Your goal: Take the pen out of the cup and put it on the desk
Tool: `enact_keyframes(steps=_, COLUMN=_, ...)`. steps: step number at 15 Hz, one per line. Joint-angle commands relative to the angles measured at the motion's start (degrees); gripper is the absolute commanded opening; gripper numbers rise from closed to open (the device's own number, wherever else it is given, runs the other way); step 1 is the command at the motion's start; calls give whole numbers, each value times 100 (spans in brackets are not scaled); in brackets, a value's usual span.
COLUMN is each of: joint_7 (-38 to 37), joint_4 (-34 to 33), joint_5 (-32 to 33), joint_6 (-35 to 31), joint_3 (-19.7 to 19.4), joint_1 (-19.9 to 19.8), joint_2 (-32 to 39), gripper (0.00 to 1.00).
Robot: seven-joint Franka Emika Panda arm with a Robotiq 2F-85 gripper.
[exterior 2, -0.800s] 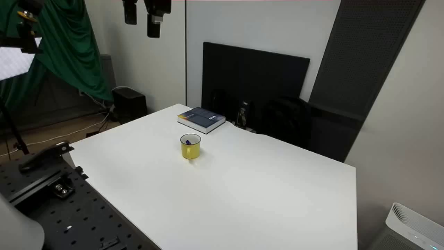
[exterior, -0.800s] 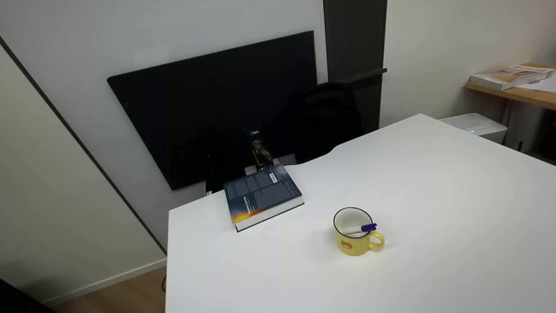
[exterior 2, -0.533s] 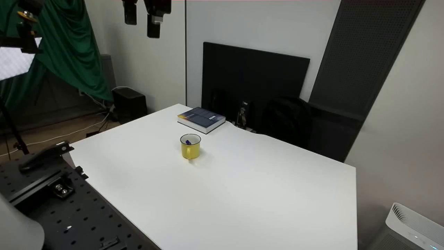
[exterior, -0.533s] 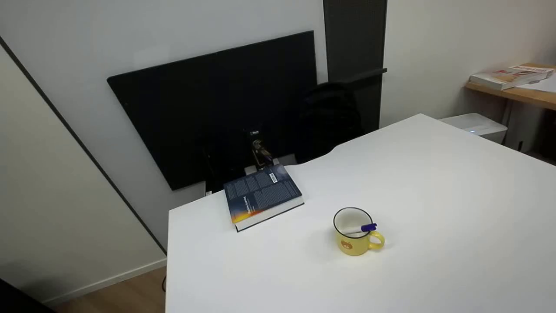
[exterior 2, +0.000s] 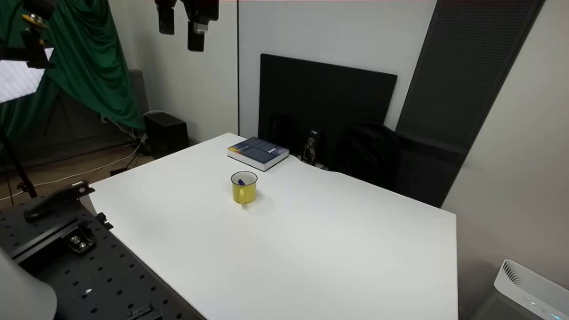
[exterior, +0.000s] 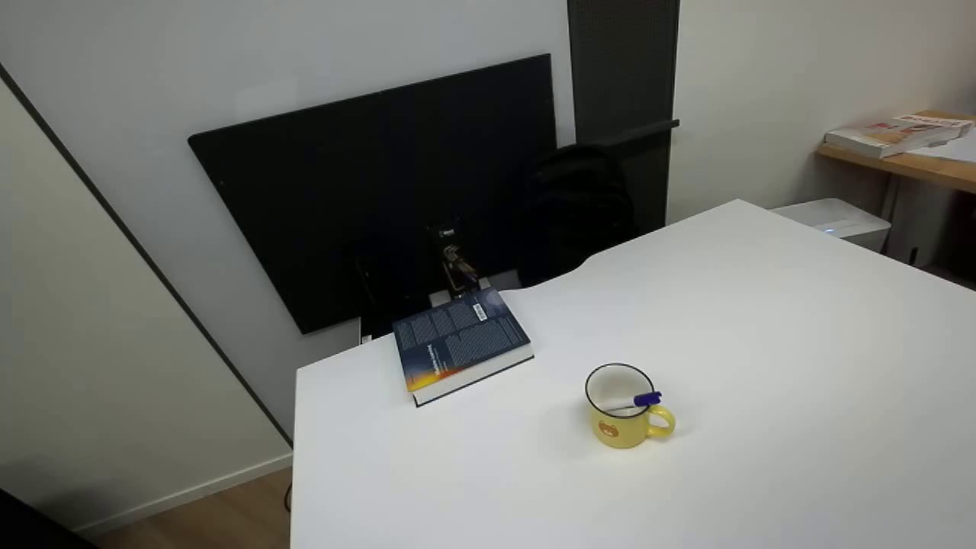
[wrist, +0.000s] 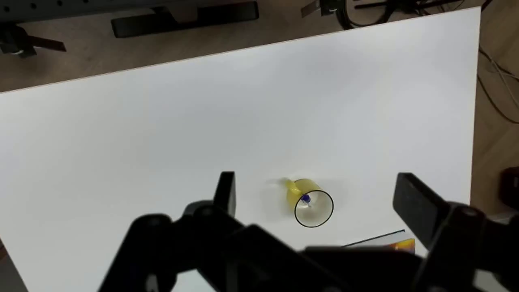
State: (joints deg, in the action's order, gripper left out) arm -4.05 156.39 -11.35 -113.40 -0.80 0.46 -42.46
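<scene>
The yellow cup (exterior: 619,433) stands upright on the white desk (exterior: 762,465), its handle to one side. The pen (exterior: 646,399) leans inside it, with its blue-purple end at the rim above the handle. Both exterior views show this; the cup (exterior 2: 244,195) and the pen's end (exterior 2: 241,182) look small there. My gripper (exterior 2: 181,41) is open and empty, high above the desk. In the wrist view the cup (wrist: 307,186) and pen (wrist: 305,198) appear below, between the wide-apart fingers of the gripper (wrist: 316,175). The pen's lower part is hardly visible there.
A thick dark-blue book (exterior: 461,339) lies near the cup at the desk's far edge; the wrist view shows only its corner (wrist: 404,245). A black panel (exterior 2: 326,106) and a dark bag (exterior 2: 369,151) stand behind the desk. A black perforated board (exterior 2: 120,271) borders the near side.
My gripper has come down very slightly in an exterior view, still open. The cup, pen and book have not moved.
</scene>
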Motion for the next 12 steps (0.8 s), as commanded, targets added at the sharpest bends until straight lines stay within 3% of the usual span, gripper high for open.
enact_keyframes(steps=1, joint_7=8, joint_4=282, joint_5=-7, joint_6=-211, joint_3=67, joint_1=-18, joint_2=444, gripper=100)
enact_keyframes(steps=6, joint_7=55, joint_4=421, joint_5=83, joint_6=-1012, joint_3=125, joint_1=-17, joint_2=1805, gripper=100)
enact_keyframes(steps=12, joint_7=341, joint_4=442, joint_5=75, joint_6=-3363, joint_3=180, joint_1=124, joint_2=3592, gripper=100)
